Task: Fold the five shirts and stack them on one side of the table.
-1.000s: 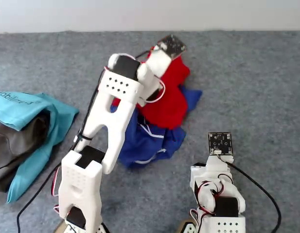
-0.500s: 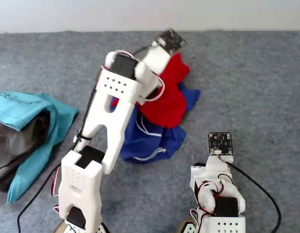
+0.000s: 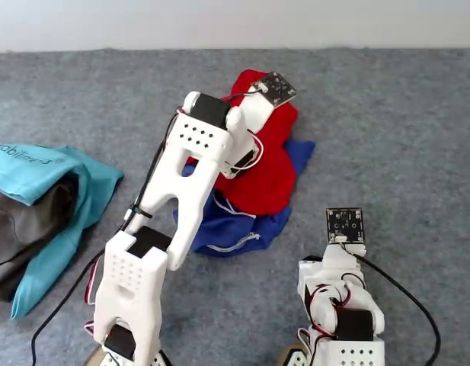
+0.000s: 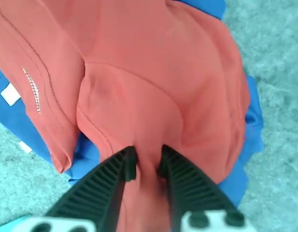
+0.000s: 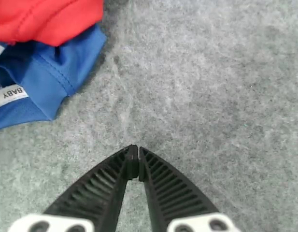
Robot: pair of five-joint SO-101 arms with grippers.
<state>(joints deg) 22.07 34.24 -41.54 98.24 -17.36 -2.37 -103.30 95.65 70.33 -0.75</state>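
Observation:
A red shirt [image 3: 269,164] lies crumpled on top of a blue shirt [image 3: 235,225] in the middle of the table. My left gripper [image 4: 145,165] is over the red shirt [image 4: 153,87], its fingers closing on a fold of the red cloth. In the high view the left arm [image 3: 196,152] stretches from the front to the pile's far side. A teal shirt [image 3: 44,171] and a dark grey shirt [image 3: 21,229] lie bunched at the left edge. My right gripper [image 5: 133,164] hangs shut over bare grey carpet, close to the blue shirt [image 5: 37,82] corner.
Grey carpet [image 3: 394,137] covers the table, with open room on the right and at the far left back. The right arm's base [image 3: 337,305] sits at the front right. A pale wall [image 3: 235,23] bounds the back.
The left arm swung slightly to the right and lowered over the pile, dragging the red shirt with it. The blue shirt shifted a little. The right arm kept still.

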